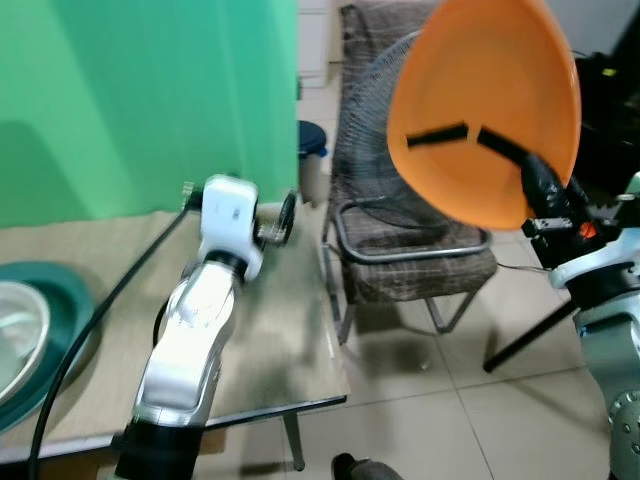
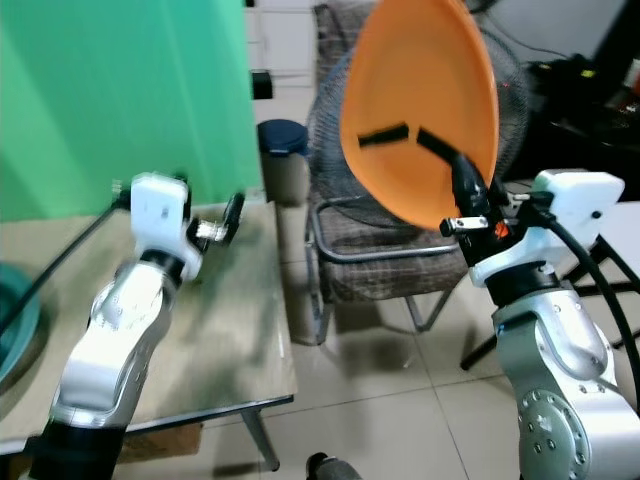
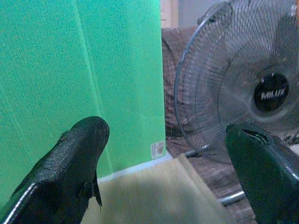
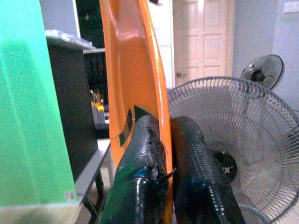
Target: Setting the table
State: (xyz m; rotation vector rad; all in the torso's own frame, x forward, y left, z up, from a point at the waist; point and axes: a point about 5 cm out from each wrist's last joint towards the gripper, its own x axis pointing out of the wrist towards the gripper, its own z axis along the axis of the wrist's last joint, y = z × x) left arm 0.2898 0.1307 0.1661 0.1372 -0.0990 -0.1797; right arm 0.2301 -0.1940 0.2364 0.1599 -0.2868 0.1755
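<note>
Left gripper (image 3: 163,154) gapes over table (image 1: 290,330); right gripper (image 4: 161,154) pinches orange plate (image 1: 490,100).

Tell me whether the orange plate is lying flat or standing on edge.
On edge: the right tool pinches the orange plate at its lower rim, holding it upright in the air.
</note>
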